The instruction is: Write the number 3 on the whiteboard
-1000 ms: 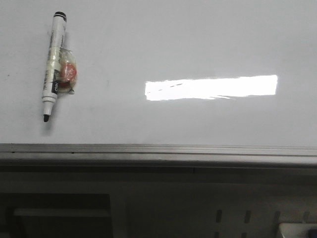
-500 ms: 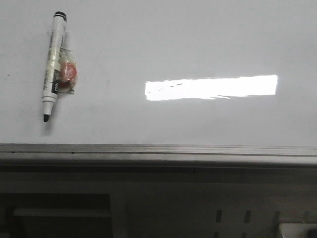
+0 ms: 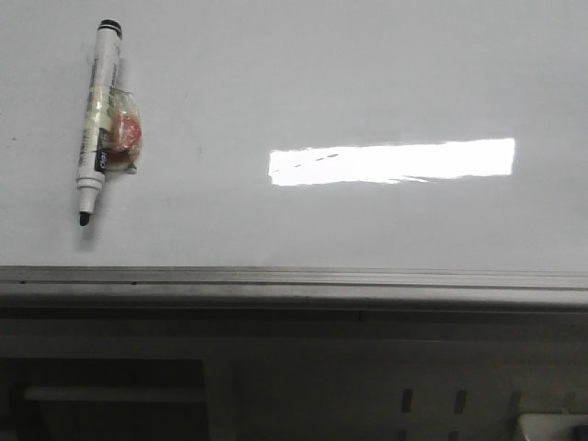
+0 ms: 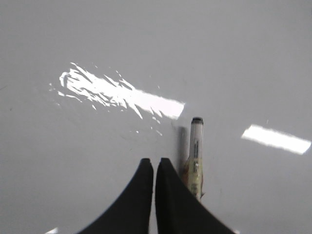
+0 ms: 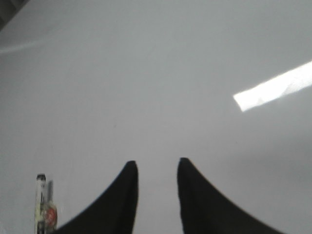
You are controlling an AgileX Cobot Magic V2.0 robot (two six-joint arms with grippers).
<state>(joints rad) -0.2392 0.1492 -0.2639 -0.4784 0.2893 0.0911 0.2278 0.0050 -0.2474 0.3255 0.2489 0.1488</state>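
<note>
Our marker [image 3: 99, 119] lies uncapped on the whiteboard [image 3: 367, 73] — left gripper [image 4: 154, 165] pinched empty, right gripper [image 5: 156, 168] parted — nothing written yet.

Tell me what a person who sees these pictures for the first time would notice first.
First, the bright rectangular glare patch near the middle of the glossy whiteboard. Next, the uncapped marker pen lying at the board's left side, its black tip toward the grey rail, with a taped reddish piece on its barrel. No number 3 is drawn yet, and the left gripper, shut, hangs beside the pen.
</note>
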